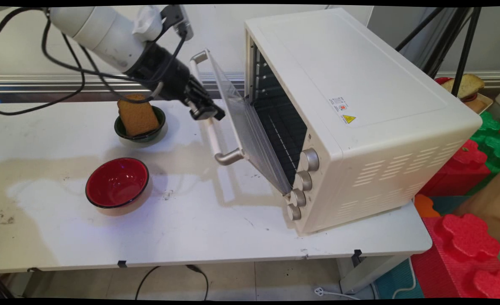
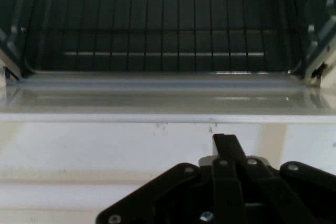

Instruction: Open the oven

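Hanging half open, the oven door [image 1: 250, 131] tilts out from the white toaster oven [image 1: 360, 84], neither shut nor dropped flat, so the wire rack [image 2: 168, 24] shows inside. The claw [image 1: 209, 113] sits right at the door's long handle [image 1: 214, 135], near its middle, and looks to be touching it from the outer side. In the hand view the claw [image 2: 223, 142] is clenched: its two fingers stand pressed together as one black bar with nothing seen between them, so it pushes or hooks rather than grips. Just behind the arm, a dark green bowl [image 1: 142, 135] holds a slice of bread [image 1: 137, 114]. A red bowl [image 1: 117, 182] sits nearer the front of the table [image 1: 190, 228], well apart from the claw.
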You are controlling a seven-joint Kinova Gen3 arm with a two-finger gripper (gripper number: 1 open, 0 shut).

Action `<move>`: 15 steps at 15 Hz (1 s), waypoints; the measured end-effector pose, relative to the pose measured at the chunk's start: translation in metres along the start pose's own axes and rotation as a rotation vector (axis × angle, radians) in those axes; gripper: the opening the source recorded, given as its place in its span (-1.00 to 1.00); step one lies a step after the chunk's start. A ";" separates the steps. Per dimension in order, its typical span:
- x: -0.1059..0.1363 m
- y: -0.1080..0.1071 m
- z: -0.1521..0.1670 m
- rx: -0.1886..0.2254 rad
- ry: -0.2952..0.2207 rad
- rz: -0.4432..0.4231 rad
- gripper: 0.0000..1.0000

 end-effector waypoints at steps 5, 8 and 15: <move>-0.031 0.002 -0.004 -0.002 -0.030 0.008 -1.00; -0.049 0.003 -0.004 -0.006 -0.049 0.014 -1.00; -0.085 0.005 0.003 -0.020 -0.080 0.033 -1.00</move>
